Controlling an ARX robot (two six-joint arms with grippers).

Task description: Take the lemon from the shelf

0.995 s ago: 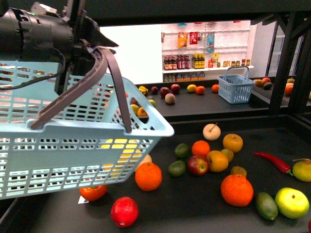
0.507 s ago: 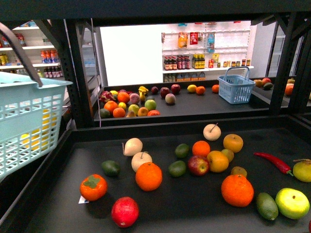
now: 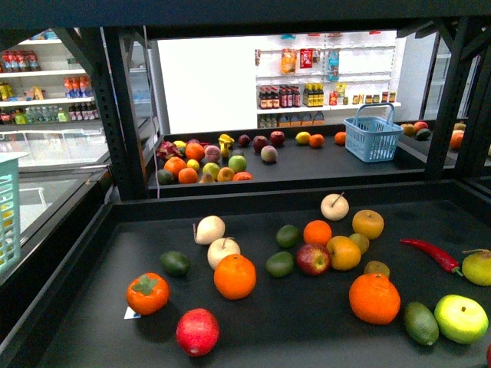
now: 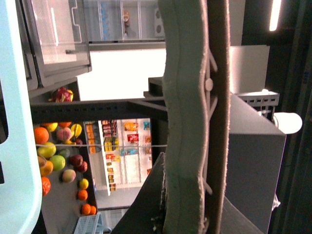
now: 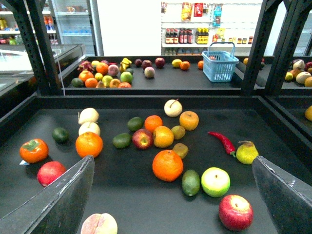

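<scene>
A yellow lemon-like fruit shows on the farther shelf, but none on the near one. Its black deck carries oranges (image 3: 235, 277), a red apple (image 3: 312, 260), golden-orange round fruit (image 3: 368, 224) and a yellow-green apple-like fruit (image 3: 460, 319). My left gripper (image 4: 190, 214) is shut on the grey basket handle (image 4: 187, 112), which fills the left wrist view; the pale blue basket rim (image 4: 14, 126) runs beside it. Only an edge of that basket (image 3: 8, 215) shows at the far left of the front view. My right gripper (image 5: 170, 204) hangs open above the deck's front, fingers (image 5: 53, 200) spread wide, with nothing between them.
A farther black shelf holds a small blue basket (image 3: 373, 138) and several fruits (image 3: 201, 162). Black metal posts (image 3: 123, 115) frame the near shelf. A red chilli (image 3: 433, 255), a pear (image 3: 477, 268), a persimmon (image 3: 146, 294) and a peach (image 5: 99, 225) lie on the deck.
The pale blue basket has swung away to the left; it filled the left half of the front view and now only its edge shows. The fruit on the deck has not moved.
</scene>
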